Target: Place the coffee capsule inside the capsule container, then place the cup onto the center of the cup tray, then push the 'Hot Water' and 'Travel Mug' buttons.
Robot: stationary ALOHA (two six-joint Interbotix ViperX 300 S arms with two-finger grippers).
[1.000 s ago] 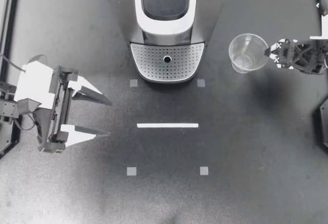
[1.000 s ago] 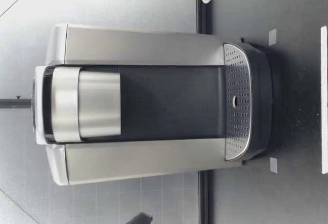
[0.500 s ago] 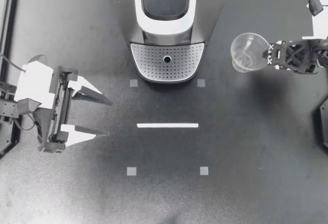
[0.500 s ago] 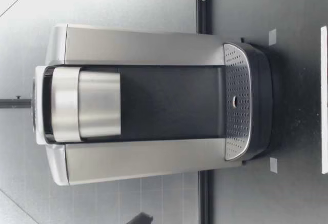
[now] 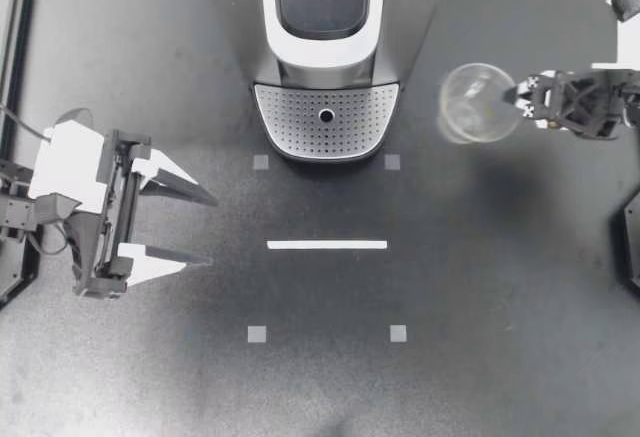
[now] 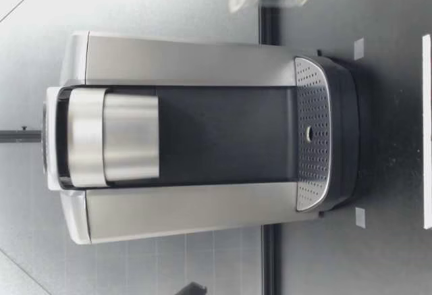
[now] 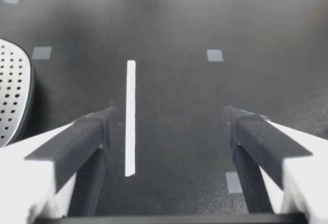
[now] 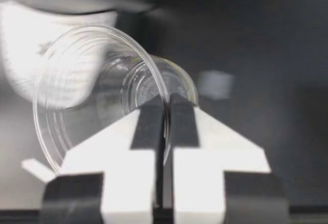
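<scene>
We're looking at a robot lab bench here: a matte black tabletop (image 5: 500, 287) fenced by a black metal frame (image 5: 18, 57), with grey tape squares (image 5: 257, 334) and a white tape line (image 5: 327, 245) marking positions. At the far edge we've got a coffee machine (image 5: 325, 17), with pale gridded wall panels (image 6: 135, 268) behind it.

left hand (image 5: 212, 227): white fingers (image 5: 158, 168), black pads (image 7: 89, 134) | right hand (image 5: 518, 99): black lattice frame, white fingers

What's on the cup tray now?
Nothing: the low view shows the cup tray bare. From above, the machine's head covers its rear. My right gripper holds the cup aside.
</scene>
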